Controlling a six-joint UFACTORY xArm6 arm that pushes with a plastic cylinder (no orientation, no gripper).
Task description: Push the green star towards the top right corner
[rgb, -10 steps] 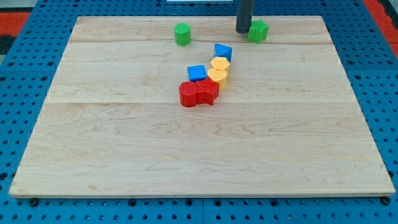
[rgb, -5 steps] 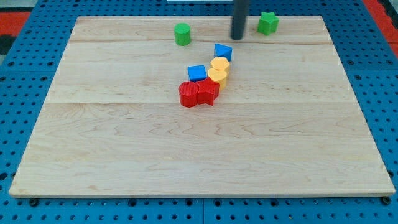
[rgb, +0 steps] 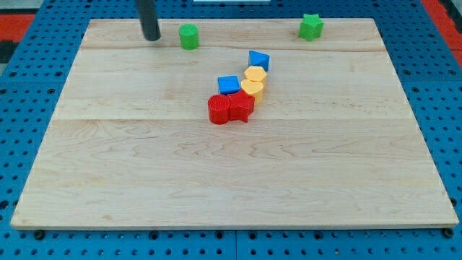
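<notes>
tip (rgb: 151,37): upper left, just left of green cylinder (rgb: 189,36)
tool: plain rod, holds nothing
green star (rgb: 311,27): upper right
do well: come round star's lower-left, push diag. w/o overshooting bench (rgb: 231,180) edge

place: robotics lab / test bench, not a home.
base: blue perforated pegboard (rgb: 22,108) w/ regular hole grid, runs round all sides of the work surface.
surface: pale wooden board (rgb: 231,173), planks joined, laid flat on the pegboard.
edges: red panels at 10 & 2 o'clock corners, (rgb: 18,22) being one.
props: small 3D-printed-looking plastic blocks, e.g. green star (rgb: 311,27) at 1 o'clock, red cylinder (rgb: 218,110) near centre.
tool: my tip (rgb: 151,37) at 11 o'clock, dark rod, just left of green cylinder (rgb: 189,36).
</notes>
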